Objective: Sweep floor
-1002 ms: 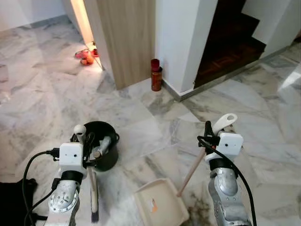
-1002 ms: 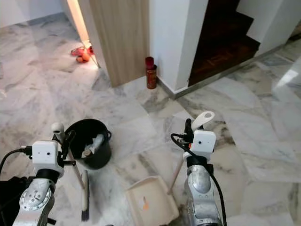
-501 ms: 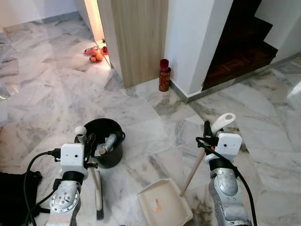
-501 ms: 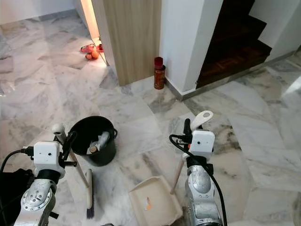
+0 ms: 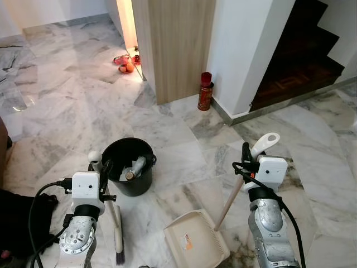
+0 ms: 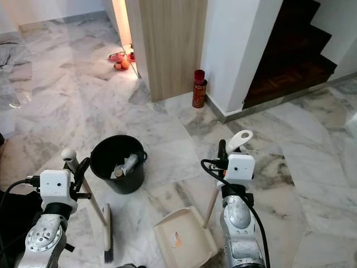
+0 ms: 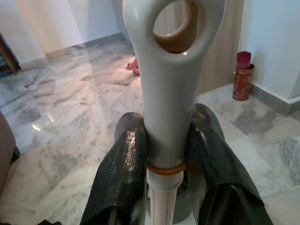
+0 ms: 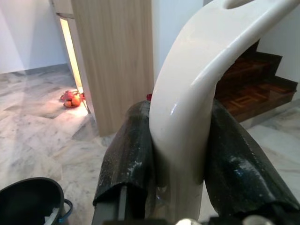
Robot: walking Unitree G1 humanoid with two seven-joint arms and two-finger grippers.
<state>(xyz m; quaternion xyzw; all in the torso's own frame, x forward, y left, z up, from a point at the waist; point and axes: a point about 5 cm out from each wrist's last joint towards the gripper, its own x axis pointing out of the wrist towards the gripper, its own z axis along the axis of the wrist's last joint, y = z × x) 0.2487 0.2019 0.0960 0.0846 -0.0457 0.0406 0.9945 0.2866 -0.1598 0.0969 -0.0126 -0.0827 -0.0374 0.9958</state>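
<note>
Both arms are raised forward over the marble floor [image 5: 67, 106]. Right of the black bucket [image 5: 129, 166], the right gripper [image 8: 180, 140] clamps the dustpan [image 5: 196, 244] handle; beside the bucket, the left gripper [image 7: 165, 154] grips the broom [image 5: 115, 223]

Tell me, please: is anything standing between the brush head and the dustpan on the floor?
Nothing visible does. The brush, held by the left gripper, and the dustpan, held by the right gripper, have only bare marble between them. The black bucket stands farther ahead, off that line.
</note>
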